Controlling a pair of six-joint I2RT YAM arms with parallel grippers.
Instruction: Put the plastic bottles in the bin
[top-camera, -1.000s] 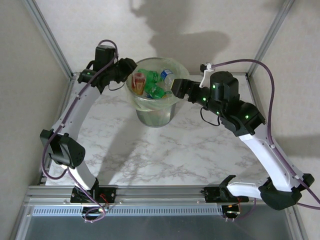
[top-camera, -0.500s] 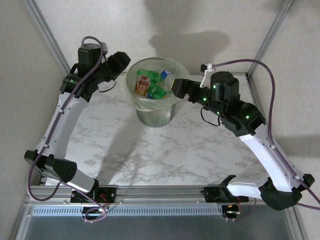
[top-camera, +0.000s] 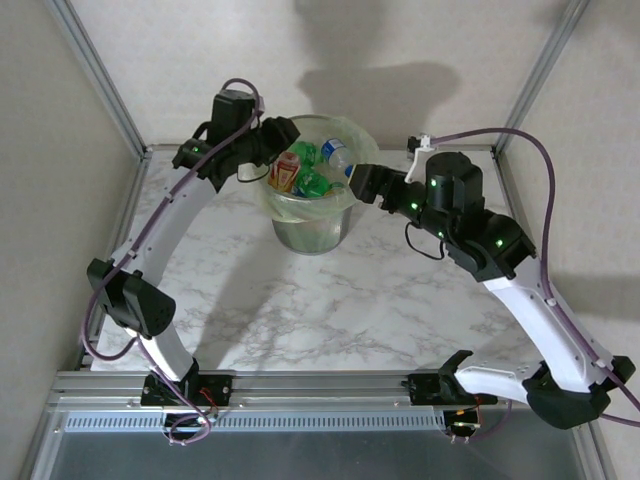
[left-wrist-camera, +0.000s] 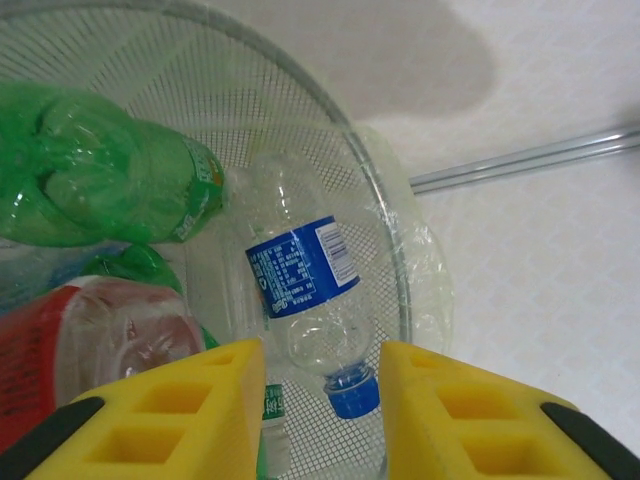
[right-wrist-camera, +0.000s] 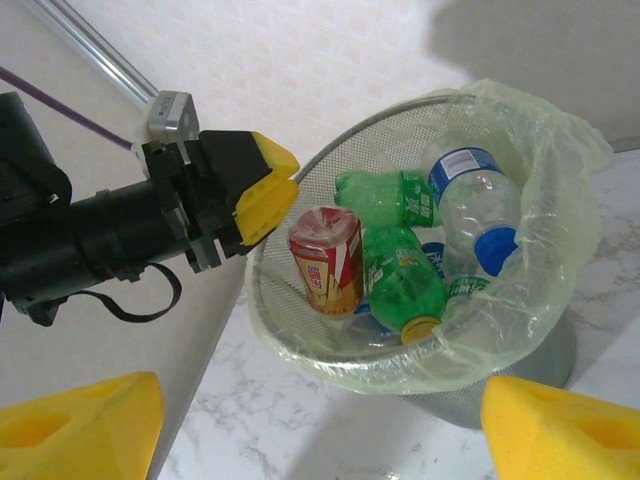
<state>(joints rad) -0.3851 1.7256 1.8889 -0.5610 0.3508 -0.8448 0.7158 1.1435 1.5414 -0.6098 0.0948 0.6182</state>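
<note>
Right two-finger gripper (top-camera: 358, 183): spread wide, empty, at right rim. Round grey mesh bin with pale green bag liner (right-wrist-camera: 560, 150): clear, green and red-labelled plastic bottles (right-wrist-camera: 400, 275) heaped inside, axes mixed, below both hands. Left gripper (right-wrist-camera: 262, 185): partly open, empty, over far-left rim.

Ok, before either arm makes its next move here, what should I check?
1. Nothing held by the left end effector: ok, partly open, nothing between the fingers, at the rim of the bin.
2. Nothing held by the right end effector: ok, open, fingers wide apart.
3. That bin upright: ok.
4. The liner folded over the rim: ok.
5. Bottles contained: ok, the clear bottle, green bottles and red-labelled bottle lie inside.
</note>
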